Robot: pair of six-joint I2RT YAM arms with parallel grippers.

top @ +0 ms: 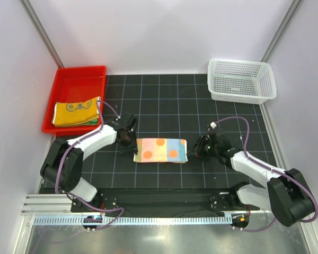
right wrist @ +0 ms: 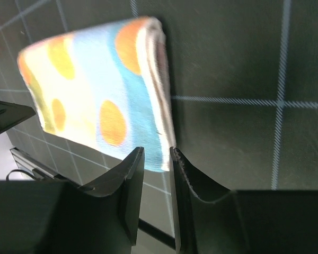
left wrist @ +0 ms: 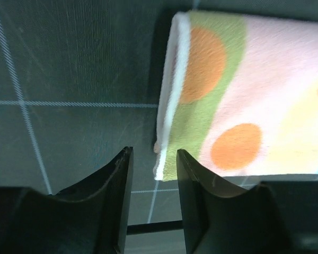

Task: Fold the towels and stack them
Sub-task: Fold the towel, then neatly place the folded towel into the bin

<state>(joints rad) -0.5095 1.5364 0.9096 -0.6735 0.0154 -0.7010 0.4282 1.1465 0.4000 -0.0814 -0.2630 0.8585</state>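
The polka-dot towel lies folded into a long rectangle on the black gridded mat, midway between the two arms. My left gripper hovers at its left end. In the left wrist view the towel has its near corner just past my left gripper, whose jaws stand apart with nothing between them. My right gripper sits at the towel's right end. There the towel ends right at the tips of my right gripper, which is open by a narrow gap. A yellow-orange towel with grey marks lies folded in the red tray.
The red tray stands at the far left of the mat. A white mesh basket stands at the far right. White walls close in the table on three sides, and a metal rail runs along the near edge.
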